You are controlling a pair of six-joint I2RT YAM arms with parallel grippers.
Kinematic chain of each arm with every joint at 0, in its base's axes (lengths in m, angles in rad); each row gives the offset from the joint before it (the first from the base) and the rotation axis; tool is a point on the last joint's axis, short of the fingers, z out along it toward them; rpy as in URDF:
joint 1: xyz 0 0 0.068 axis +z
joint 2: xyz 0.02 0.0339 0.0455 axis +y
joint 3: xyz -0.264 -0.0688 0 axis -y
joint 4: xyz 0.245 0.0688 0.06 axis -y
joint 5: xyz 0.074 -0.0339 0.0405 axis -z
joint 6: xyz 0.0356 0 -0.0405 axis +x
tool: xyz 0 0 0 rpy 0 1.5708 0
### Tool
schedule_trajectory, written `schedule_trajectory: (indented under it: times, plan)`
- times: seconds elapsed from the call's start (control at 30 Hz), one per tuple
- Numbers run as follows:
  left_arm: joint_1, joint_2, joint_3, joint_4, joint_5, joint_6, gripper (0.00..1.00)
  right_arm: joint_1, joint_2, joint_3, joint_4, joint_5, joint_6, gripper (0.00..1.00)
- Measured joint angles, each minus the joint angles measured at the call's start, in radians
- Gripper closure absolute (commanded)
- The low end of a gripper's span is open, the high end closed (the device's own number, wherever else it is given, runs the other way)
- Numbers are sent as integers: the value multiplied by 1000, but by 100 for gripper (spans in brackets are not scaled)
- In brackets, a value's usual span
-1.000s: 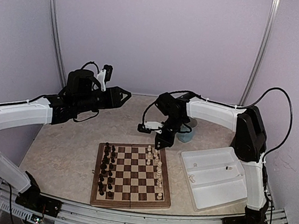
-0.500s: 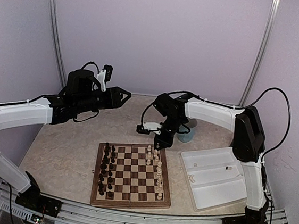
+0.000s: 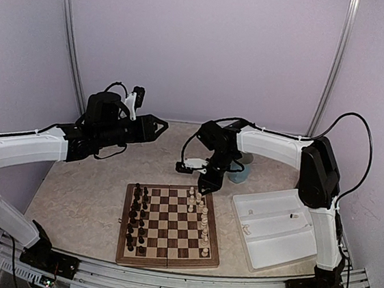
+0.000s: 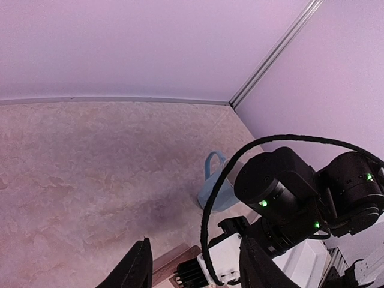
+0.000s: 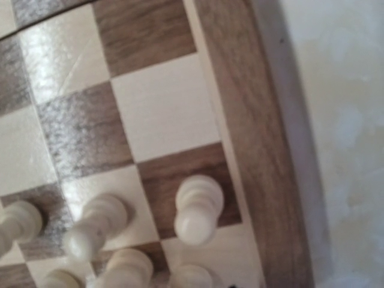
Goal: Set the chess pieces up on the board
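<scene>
The board (image 3: 168, 260) lies in the middle of the table. The cream-white chess pieces (image 3: 203, 217) stand in two files along its right side. My right gripper (image 3: 205, 183) hangs low over the board's far right corner. In the right wrist view one cream pawn (image 5: 198, 210) stands alone on a dark square beside the board's border (image 5: 258, 150), with no finger touching it and other cream pieces (image 5: 96, 225) to its left. My left gripper (image 3: 163, 124) hovers high at the back left, open and empty, its fingers (image 4: 143, 269) spread apart.
Dark chess pieces (image 3: 136, 217) fill the board's left side. A white tray (image 3: 276, 228) lies to the right of the board with small bits in it. A blue mug (image 3: 238, 173) stands behind the right gripper and shows in the left wrist view (image 4: 213, 189).
The right gripper stays over the board's far right corner, barely shifted. The left arm has barely moved.
</scene>
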Motion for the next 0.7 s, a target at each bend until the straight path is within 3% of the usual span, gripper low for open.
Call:
schedule_trajectory:
  times: [0.7]
  plan:
    - [0, 12, -3, 0, 6, -2, 50, 0, -55, 0, 0, 12, 1, 70]
